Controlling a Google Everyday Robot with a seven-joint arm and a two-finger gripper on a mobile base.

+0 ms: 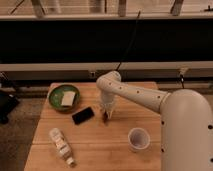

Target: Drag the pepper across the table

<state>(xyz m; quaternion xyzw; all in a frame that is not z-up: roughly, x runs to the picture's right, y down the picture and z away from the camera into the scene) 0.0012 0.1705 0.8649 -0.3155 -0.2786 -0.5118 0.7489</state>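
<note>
Gripper (106, 114) points straight down at the middle of the table (100, 140), its tip right at the pepper (105, 118), a small dark red thing just right of the black phone (82, 115). Whether it grips the pepper cannot be told. Far left sits a green bowl (63, 96) with a pale sponge (68, 98) inside. A white bottle (60, 145) lies near left; a white cup (138, 138) stands near right.
</note>
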